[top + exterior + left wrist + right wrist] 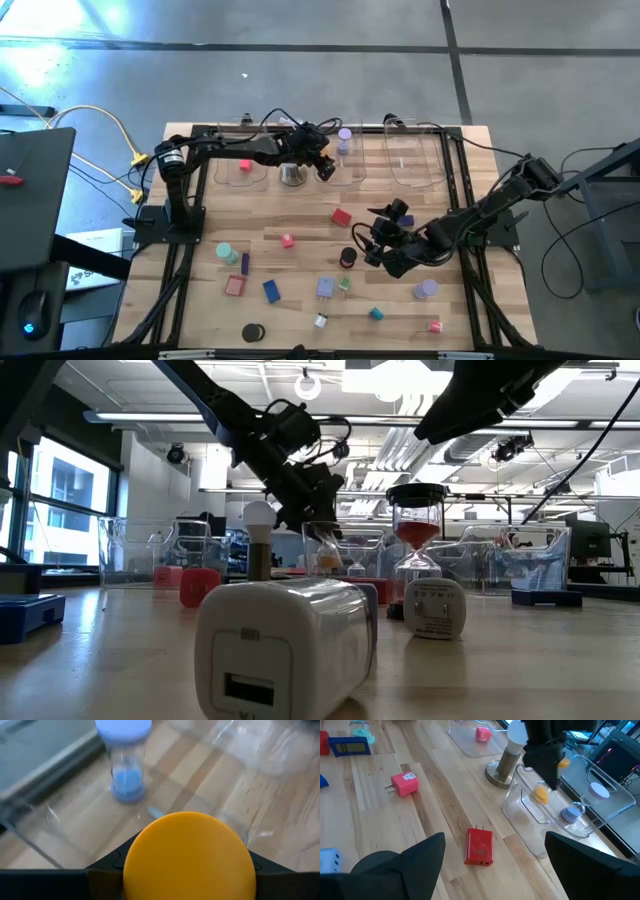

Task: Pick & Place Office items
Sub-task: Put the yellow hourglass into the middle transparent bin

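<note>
My left gripper reaches over the middle clear container at the table's far edge, shut on an orange-capped sand timer. The timer's orange cap fills the left wrist view. A blue-capped sand timer stands upright in the same container. My right gripper hovers open over the middle of the table, above a red plug, with nothing between its fingers. Other office items lie scattered along the near half of the table. My left gripper pinches the orange-capped sand timer between its two fingers, which cover its middle. One orange cap shows above the fingers and the other below them, inside the clear container. The fingers slant down from the table's left. Whether the lower cap rests on the container's floor I cannot tell.
A white dome on a silvery base stands just left of my left gripper. The left clear container holds a pink piece. A pink plug and a black-capped red sand timer stand mid-table. A third clear container is at the far right.
</note>
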Controlling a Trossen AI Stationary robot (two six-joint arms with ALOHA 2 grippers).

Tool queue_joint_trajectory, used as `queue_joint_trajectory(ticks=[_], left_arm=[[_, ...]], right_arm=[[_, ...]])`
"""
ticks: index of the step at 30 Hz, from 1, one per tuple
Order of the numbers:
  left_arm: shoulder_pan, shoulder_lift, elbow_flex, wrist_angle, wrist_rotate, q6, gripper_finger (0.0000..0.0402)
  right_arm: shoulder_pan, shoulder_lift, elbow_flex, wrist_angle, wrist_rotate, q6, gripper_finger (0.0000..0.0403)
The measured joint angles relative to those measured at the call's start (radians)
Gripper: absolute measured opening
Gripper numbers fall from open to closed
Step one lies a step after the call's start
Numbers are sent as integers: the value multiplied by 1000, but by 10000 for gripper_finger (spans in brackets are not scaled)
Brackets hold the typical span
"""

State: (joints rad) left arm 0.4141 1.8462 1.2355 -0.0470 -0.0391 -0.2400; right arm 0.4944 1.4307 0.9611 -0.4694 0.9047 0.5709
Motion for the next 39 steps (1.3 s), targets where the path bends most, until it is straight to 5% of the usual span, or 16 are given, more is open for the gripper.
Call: queue_joint_trajectory(ticks=[39], left_arm=[[-1, 60, -1, 64, 48, 80, 198]], right_arm=[[3, 0, 0, 3, -22, -31, 333]])
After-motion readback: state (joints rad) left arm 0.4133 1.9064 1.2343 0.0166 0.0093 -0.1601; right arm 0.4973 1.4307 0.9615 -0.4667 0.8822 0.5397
